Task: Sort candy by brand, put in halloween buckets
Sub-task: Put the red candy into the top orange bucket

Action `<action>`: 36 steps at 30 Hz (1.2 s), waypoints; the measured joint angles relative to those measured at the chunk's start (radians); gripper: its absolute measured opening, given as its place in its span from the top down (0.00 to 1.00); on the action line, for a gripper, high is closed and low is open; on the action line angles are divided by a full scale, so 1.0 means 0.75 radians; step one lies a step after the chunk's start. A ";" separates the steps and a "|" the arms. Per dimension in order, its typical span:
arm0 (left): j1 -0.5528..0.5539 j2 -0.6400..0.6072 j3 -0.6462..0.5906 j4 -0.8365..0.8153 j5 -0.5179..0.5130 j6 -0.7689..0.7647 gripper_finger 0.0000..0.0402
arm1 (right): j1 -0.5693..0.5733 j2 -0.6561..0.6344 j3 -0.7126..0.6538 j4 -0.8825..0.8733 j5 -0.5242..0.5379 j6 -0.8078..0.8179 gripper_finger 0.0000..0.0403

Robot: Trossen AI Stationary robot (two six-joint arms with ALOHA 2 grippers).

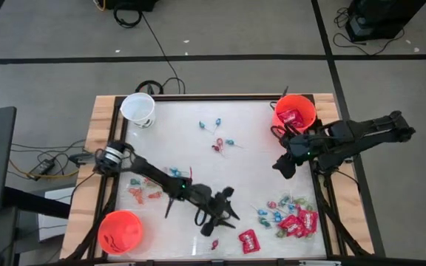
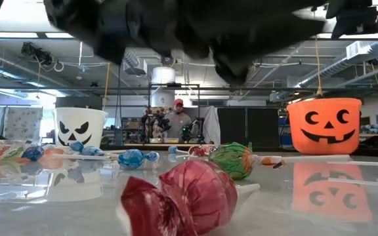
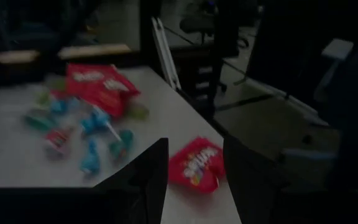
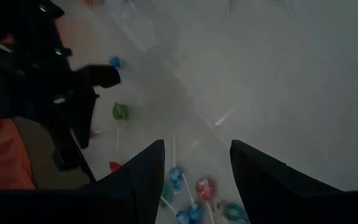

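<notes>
My left gripper (image 1: pixel 224 210) hangs open low over the table's near middle. A red packet (image 3: pixel 194 163) lies flat on the table just beyond its fingers, which hold nothing. My right gripper (image 1: pixel 281 168) is open and empty above the table's right side, beside the far-right orange bucket (image 1: pixel 294 112), which holds red packets. A white bucket (image 1: pixel 137 109) stands at the far left and another orange bucket (image 1: pixel 120 230) at the near left. Most of the candy (image 1: pixel 291 218) lies in a pile at the near right.
Blue lollipops (image 1: pixel 214 127) lie at the far middle, and small wrapped pieces (image 1: pixel 143 192) under the left arm. A red lollipop (image 2: pixel 182 196) and a green one (image 2: pixel 231 159) lie near the front edge. A raised frame (image 1: pixel 324 192) rims the table. A person (image 2: pixel 178 121) sits in the room behind.
</notes>
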 joint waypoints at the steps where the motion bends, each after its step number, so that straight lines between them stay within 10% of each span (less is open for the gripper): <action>1: -0.003 0.036 0.020 0.002 0.000 -0.012 0.61 | 0.006 0.006 0.000 0.000 0.000 0.001 0.52; 27: -0.093 0.363 0.354 -0.312 -0.091 0.250 0.62 | 0.081 0.159 -0.001 -0.002 -0.100 0.050 0.52; 36: -0.080 0.359 0.354 -0.338 -0.137 0.142 0.97 | 0.131 0.172 -0.001 0.005 -0.095 0.114 0.52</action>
